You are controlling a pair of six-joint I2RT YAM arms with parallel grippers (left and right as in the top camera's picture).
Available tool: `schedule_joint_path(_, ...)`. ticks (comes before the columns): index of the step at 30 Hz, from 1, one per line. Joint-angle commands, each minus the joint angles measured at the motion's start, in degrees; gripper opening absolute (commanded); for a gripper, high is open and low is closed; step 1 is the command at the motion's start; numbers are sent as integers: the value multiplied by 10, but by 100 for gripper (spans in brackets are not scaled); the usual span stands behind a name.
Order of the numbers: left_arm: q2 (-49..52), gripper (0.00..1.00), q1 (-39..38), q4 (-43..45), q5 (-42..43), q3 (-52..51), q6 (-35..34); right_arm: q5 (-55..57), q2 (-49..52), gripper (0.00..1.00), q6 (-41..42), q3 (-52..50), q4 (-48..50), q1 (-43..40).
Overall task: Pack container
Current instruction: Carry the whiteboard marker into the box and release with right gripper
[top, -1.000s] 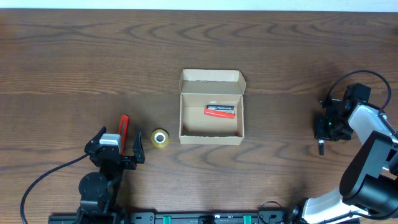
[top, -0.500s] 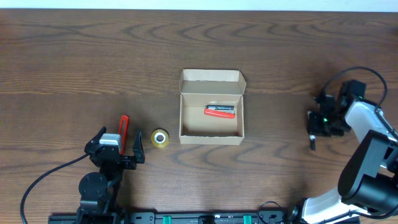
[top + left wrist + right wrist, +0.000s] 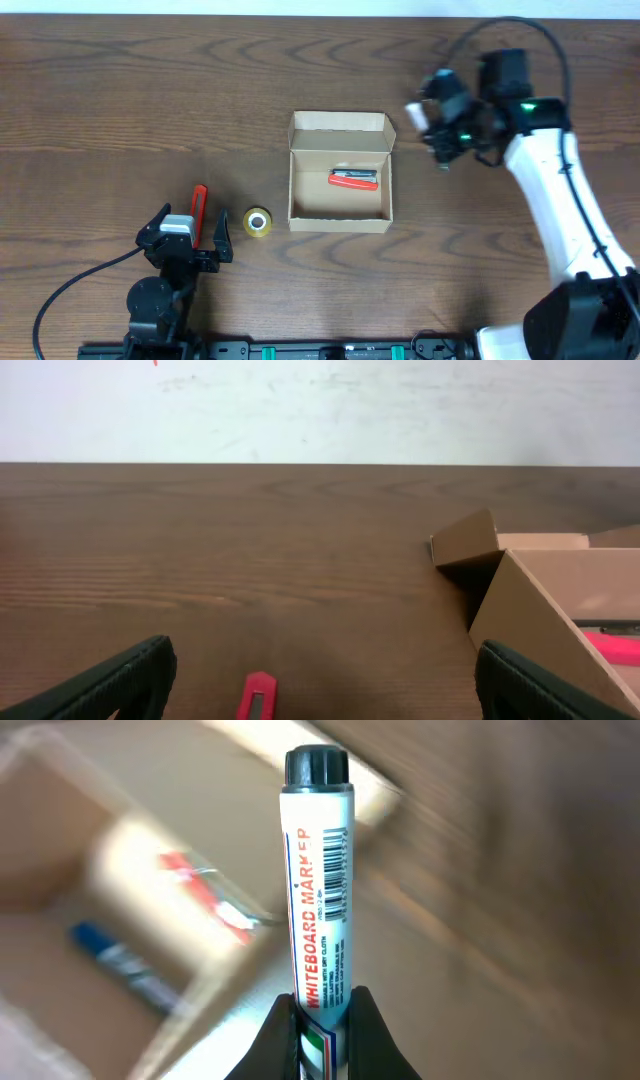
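Cardboard box [image 3: 320,203] sits left of right gripper [image 3: 322,1012], clamped on marker [image 3: 318,890]. Centre over open box, go low, then release. Left gripper [image 3: 322,682] wide, idle.

Blurred container [image 3: 60,960] behind the whiteboard marker [image 3: 318,870], right wrist view.
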Motion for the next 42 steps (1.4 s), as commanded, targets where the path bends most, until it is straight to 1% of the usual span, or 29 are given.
schedule_joint_path(1,-4,95,1,-2,6,-16,-4,-26,-2,1,-131,22,-21,76)
schedule_joint_path(6,-4,95,1,-2,6,-16,-4,-23,-2,1,-283,49,-64,184)
schedule_joint_path(9,-4,95,1,-2,6,-16,-4,-19,1,1,-331,49,-68,216)
schedule_joint_path(15,-4,95,1,-2,6,-16,-4,-13,42,1,-369,48,-81,224)
schedule_joint_path(21,-4,95,1,-2,6,-16,-4,9,119,1,-382,47,-79,211)
schedule_joint_path(29,-4,95,1,-2,6,-16,-4,37,200,1,-383,47,-72,189)
schedule_joint_path(35,-4,95,1,-2,6,-16,-4,36,226,2,-383,47,-64,179)
schedule_joint_path(37,-4,95,1,-3,6,-16,-4,37,226,9,-379,47,-56,179)
schedule_joint_path(38,-4,95,1,-3,6,-16,-4,37,226,17,-373,47,-50,179)
schedule_joint_path(39,-4,95,1,-3,6,-16,-4,37,226,23,-367,47,-46,179)
schedule_joint_path(42,-4,95,1,-3,6,-16,-4,37,226,25,-365,47,-44,179)
